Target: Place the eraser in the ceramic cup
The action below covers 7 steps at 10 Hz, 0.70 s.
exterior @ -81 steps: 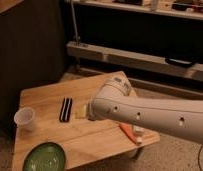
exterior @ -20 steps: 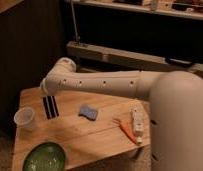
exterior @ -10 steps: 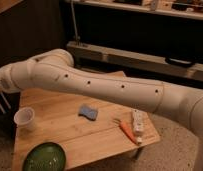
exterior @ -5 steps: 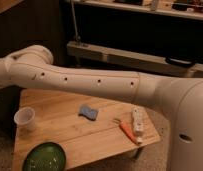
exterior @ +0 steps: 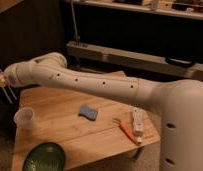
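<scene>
The white arm (exterior: 95,82) reaches across the wooden table (exterior: 65,130) to the far left, where the end effector (exterior: 5,82) hangs at the picture's edge, above and left of the ceramic cup (exterior: 25,118). Its fingers are closed (what they grip, if anything, cannot be made out). The eraser is not visible. The cup stands upright; a green bowl (exterior: 44,157) sits just in front of it, a blue sponge (exterior: 88,112) well to its right.

Counted on the wooden table (exterior: 60,130): one ceramic cup (exterior: 25,118) near the left edge, one green bowl (exterior: 44,157) at the front-left corner, one blue sponge (exterior: 88,112) mid-table. Toward the right edge, counted one white remote-like bar (exterior: 137,123) and one orange tool (exterior: 126,129). Counted one gripper (exterior: 1,80), past the table's left edge.
</scene>
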Motion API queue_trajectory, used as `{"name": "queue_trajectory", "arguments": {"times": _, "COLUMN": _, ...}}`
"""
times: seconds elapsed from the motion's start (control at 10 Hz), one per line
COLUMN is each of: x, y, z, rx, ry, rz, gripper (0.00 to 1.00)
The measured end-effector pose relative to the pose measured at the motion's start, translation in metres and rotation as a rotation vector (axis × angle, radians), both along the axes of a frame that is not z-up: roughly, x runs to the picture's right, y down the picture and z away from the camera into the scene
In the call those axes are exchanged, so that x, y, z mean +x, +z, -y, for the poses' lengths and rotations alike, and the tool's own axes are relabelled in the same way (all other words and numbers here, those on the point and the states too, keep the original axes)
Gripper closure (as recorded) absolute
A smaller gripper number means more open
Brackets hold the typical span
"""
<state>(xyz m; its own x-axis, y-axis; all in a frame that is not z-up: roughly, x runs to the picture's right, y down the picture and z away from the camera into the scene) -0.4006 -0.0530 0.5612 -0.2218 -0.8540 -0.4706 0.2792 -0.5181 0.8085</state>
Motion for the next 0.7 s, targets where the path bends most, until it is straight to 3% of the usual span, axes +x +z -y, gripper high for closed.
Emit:
{"name": "queue_trajectory", "arguments": {"times": 0.4, "x": -0.02, "y": 0.011, "z": -0.02, "rx": -0.017, "ry": -0.031, "rz": -0.006, "gripper": 1.0}}
{"name": "queue_trajectory", "arguments": {"times": 0.7, "x": -0.03, "y": 0.037, "z": -0.045, "rx": -0.035, "ry": -0.061, "rz": -0.037, "gripper": 1.0}}
